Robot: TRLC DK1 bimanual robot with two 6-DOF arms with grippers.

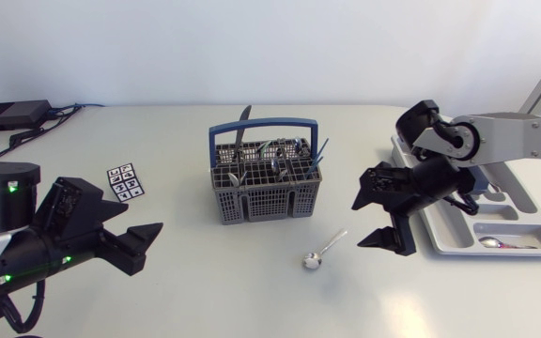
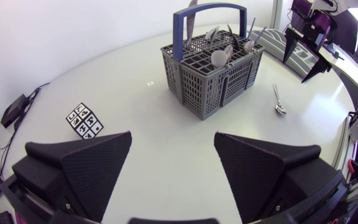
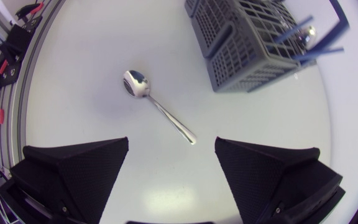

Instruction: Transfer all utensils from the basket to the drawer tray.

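The left arm (image 1: 36,249) comes in at the near left corner and lies low. The left end effector (image 2: 173,146) points right, toward the middle, with its two fingers spread wide and nothing between them. The right arm (image 1: 505,136) enters from the right edge with its wrist bent downward. The right end effector (image 1: 371,218) faces left, its fingers apart and empty.

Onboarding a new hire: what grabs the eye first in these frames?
The grey basket with a blue handle, bristling with utensils, stands mid-table. A lone spoon lies on the table near it, just ahead of the open right gripper, short of the white drawer tray.
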